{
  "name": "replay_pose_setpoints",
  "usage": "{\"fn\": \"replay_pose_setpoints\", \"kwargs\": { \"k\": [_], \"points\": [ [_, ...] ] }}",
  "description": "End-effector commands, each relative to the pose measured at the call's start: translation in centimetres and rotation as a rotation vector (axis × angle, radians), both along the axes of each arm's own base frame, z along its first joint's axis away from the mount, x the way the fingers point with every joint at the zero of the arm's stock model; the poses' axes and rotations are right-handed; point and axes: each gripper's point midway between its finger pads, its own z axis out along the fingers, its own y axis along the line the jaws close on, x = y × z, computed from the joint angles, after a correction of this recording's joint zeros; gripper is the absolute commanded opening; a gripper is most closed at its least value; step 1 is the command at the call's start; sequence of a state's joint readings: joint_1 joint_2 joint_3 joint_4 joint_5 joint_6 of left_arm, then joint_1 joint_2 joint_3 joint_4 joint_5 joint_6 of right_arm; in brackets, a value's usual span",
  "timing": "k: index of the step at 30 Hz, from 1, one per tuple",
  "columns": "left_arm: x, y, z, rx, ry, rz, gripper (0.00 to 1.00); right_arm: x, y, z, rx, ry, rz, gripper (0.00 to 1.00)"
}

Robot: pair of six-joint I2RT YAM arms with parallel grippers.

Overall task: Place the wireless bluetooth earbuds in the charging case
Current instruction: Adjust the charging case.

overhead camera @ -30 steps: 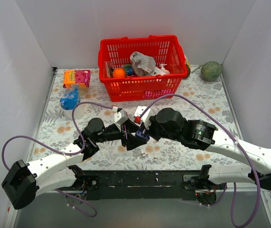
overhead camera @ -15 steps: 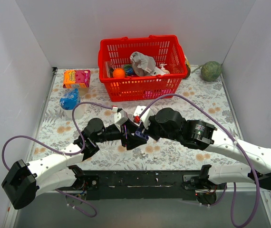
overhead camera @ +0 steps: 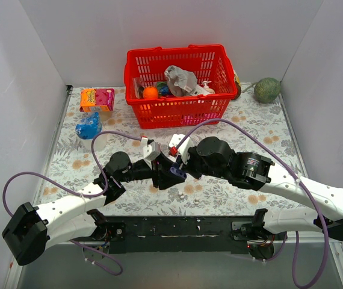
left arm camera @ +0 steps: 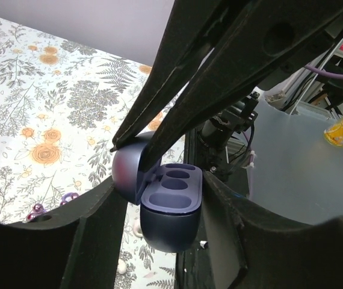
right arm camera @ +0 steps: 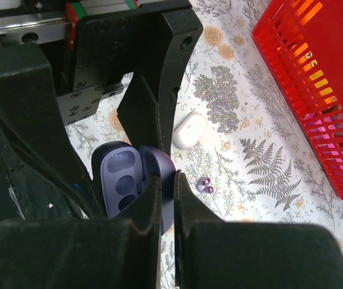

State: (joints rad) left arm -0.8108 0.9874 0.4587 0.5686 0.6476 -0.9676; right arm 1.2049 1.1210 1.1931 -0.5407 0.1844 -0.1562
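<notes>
The dark purple charging case hangs open above the table, its empty wells facing up. My right gripper is shut on the case's raised lid. My left gripper straddles the case's base: its right finger is against the base, and a sliver of table still shows beside its left finger. Two glossy purple earbuds lie together on the floral table just right of the case. In the top view both grippers meet at the case.
A white oval case lies on the table beyond the purple one. A red basket full of items stands at the back. An orange-pink box, a blue object and a green ball sit farther off.
The left gripper's fingers have narrowed around the case base and the left wrist has edged away from it. The right gripper has kept its hold on the lid.
</notes>
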Motion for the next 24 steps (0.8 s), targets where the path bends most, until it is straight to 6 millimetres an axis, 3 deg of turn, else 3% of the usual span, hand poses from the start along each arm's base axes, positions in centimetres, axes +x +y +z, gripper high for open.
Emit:
{"fn": "replay_pose_setpoints", "kwargs": {
  "k": [1,4,5,8,11,18,19,24],
  "points": [
    [-0.41,0.18,0.35,-0.022,-0.034,-0.023,0.40,-0.08,1.19,2.56,0.097,-0.016,0.011,0.01],
    [-0.47,0.17,0.44,-0.028,-0.043,-0.027,0.40,-0.17,1.23,2.71,0.106,-0.010,0.013,0.01],
    [-0.49,0.20,0.45,-0.030,-0.042,-0.026,0.48,-0.19,1.26,2.64,0.107,-0.009,0.015,0.01],
    [-0.42,0.31,0.49,-0.035,-0.041,-0.015,0.54,-0.22,1.27,2.97,0.116,-0.010,0.016,0.01],
    [-0.44,0.32,0.51,-0.033,-0.043,-0.017,0.53,-0.22,1.29,2.96,0.115,-0.009,0.015,0.01],
    [-0.62,0.26,0.30,-0.028,-0.041,-0.030,0.33,-0.33,1.34,2.82,0.111,-0.004,0.018,0.01],
    [-0.64,0.24,0.32,-0.029,-0.041,-0.032,0.24,-0.25,1.29,2.78,0.107,-0.005,0.016,0.01],
    [-0.58,0.25,0.65,-0.043,-0.044,-0.026,0.04,-0.24,1.25,2.86,0.107,-0.005,0.015,0.01]
  ]
}}
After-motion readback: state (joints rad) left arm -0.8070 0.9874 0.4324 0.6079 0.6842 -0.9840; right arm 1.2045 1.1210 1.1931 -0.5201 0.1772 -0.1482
